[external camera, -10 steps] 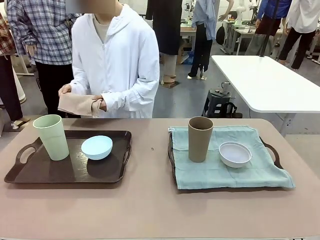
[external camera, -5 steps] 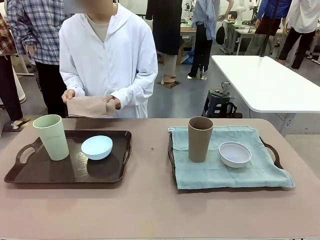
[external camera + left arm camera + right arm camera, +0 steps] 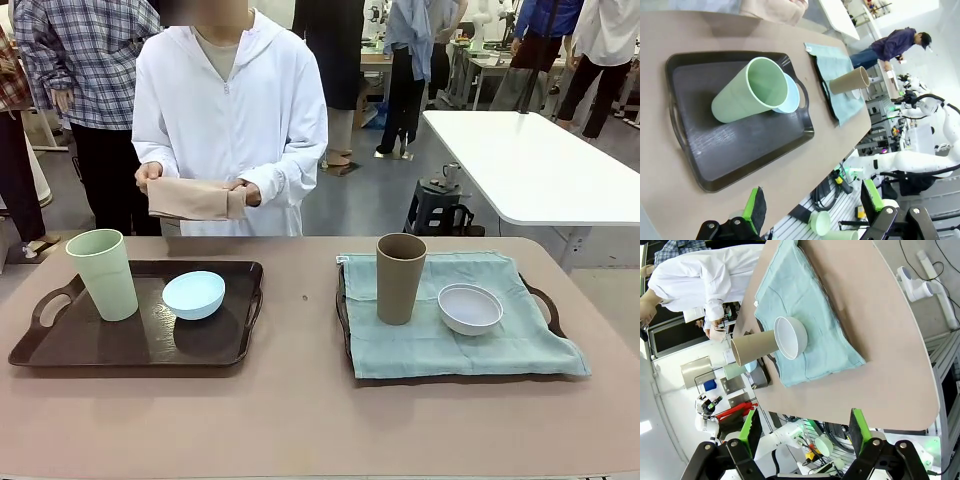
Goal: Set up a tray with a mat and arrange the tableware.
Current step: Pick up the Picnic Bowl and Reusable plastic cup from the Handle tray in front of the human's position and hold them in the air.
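Observation:
On the left a dark brown tray [image 3: 60,345] carries the pale green tumbler [image 3: 103,273] and the light blue bowl [image 3: 193,295], with no mat under them. The right tray [image 3: 543,300] is covered by a teal mat [image 3: 420,335] holding the brown tumbler [image 3: 400,277] and the white bowl [image 3: 470,308]. Across the table a person in white holds a folded beige cloth [image 3: 195,199] in both hands. My left gripper [image 3: 812,205] hangs open off the near table edge, short of the green tumbler [image 3: 751,90] and tray [image 3: 740,150]. My right gripper [image 3: 804,429] is open too, away from the white bowl [image 3: 790,337].
Bare tabletop [image 3: 300,420] runs between the two trays and along the near edge. A white table [image 3: 530,165] stands behind on the right, and other people move about in the background.
The person has shifted slightly and raised the folded beige cloth, now held flat in both hands in front of the body. Trays and tableware have not moved.

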Tool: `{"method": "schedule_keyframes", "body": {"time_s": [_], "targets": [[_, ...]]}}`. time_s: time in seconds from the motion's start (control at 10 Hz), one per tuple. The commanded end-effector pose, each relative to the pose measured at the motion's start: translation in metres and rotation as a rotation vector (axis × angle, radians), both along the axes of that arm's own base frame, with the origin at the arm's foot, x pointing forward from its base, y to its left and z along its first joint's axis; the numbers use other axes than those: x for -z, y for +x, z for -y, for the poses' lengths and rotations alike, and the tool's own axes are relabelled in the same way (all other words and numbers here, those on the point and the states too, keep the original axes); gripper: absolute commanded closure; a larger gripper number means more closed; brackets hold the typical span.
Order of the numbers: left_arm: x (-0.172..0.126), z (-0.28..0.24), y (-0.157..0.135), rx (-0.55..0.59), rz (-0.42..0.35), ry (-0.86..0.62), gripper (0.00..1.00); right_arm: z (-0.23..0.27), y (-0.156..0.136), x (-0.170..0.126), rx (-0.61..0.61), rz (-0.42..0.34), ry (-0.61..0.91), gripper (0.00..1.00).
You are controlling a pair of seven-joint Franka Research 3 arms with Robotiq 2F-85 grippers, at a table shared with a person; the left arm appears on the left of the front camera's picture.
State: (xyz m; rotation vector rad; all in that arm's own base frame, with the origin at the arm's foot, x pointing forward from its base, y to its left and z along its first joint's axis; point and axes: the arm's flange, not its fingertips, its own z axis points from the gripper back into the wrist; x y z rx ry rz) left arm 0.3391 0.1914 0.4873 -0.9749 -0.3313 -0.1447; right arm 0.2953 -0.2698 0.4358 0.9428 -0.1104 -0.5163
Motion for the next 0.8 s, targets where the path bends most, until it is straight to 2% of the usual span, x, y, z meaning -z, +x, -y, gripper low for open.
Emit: {"method": "schedule_keyframes", "body": {"time_s": [0.0, 0.7], "targets": [[-0.0005, -0.0014, -0.0008, 0.003, 0.010, -0.014, 0.00, 0.0001, -0.0002, 0.0003, -0.003, 0.002, 0.002, 0.08], [-0.0005, -0.0014, -0.0008, 0.003, 0.010, -0.014, 0.00, 0.0001, -0.0002, 0.0003, -0.003, 0.002, 0.002, 0.08]]}}
